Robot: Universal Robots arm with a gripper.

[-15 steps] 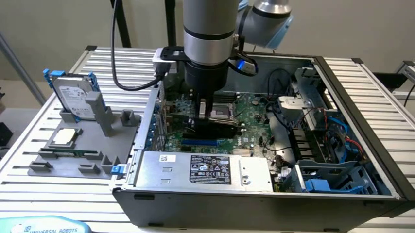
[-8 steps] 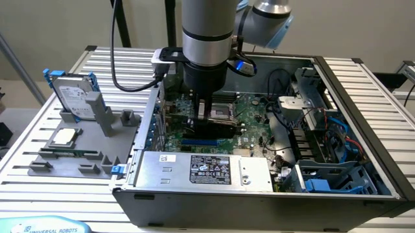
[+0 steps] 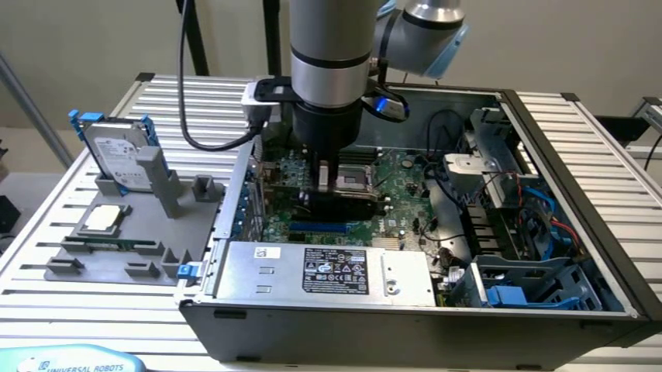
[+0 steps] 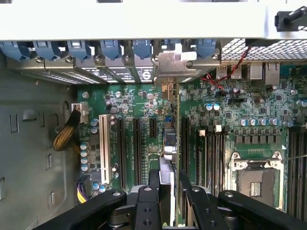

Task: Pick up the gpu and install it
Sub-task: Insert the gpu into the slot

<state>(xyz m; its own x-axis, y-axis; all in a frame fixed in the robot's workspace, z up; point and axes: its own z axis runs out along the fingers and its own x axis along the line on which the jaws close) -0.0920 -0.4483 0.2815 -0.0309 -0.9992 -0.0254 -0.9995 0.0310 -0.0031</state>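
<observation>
The tool (image 4: 165,191) is clamped on the gpu (image 4: 167,143), held edge-on directly beneath it over the motherboard (image 4: 139,103); long axis along the expansion slots (image 4: 136,143), bracket toward the case's rear wall.

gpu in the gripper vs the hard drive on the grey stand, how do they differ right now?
The thin card-shaped gpu stands edge-on over the green motherboard inside the case, between the gripper fingers; the silver hard drive with blue rails sits upright in the grey holder outside the case, untouched. The gpu carries a silver end bracket at the case's slot wall; the hard drive shows a white label. Both stand on edge.
</observation>
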